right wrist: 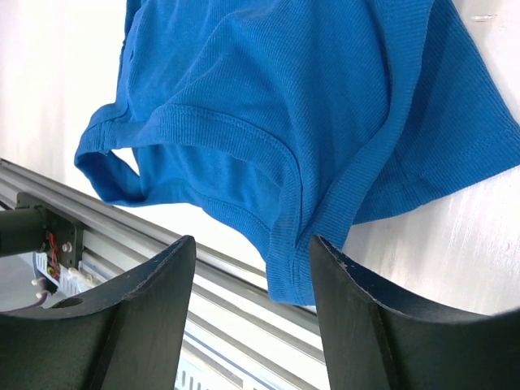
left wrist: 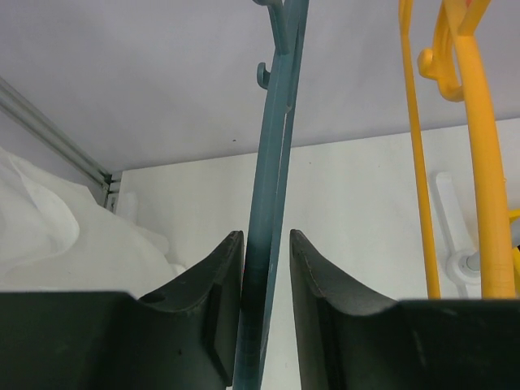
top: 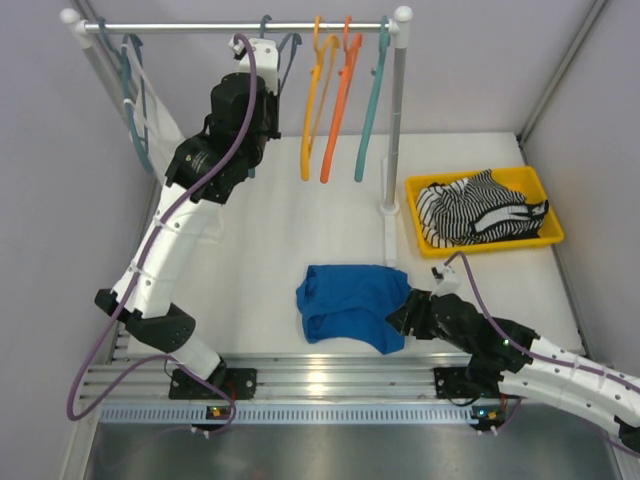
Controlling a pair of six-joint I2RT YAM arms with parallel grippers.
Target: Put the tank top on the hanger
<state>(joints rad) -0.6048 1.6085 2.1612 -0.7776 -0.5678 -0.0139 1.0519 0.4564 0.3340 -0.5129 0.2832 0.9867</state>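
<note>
The blue tank top (top: pixel 350 300) lies crumpled on the white table near the front edge. My right gripper (top: pixel 400 318) is at its right edge. In the right wrist view the gripper (right wrist: pixel 252 244) is open, with a strap end of the tank top (right wrist: pixel 309 97) hanging between the fingers. The dark slate-teal hanger (top: pixel 289 47) hangs on the rail at the back left. My left gripper (top: pixel 258 65) is up at it. In the left wrist view the hanger (left wrist: pixel 272 162) stands between the gripper's (left wrist: pixel 266 244) fingers. The left finger touches it and a gap shows at the right finger.
A yellow hanger, an orange hanger (top: pixel 312 110) (top: pixel 340 110) and a lighter teal hanger (top: pixel 372 110) hang right of the left gripper. A white garment (top: pixel 150 115) hangs at the rail's left end. The rack post (top: pixel 397 120) stands mid-table. A yellow tray (top: pixel 490 248) holds a striped garment (top: pixel 480 210).
</note>
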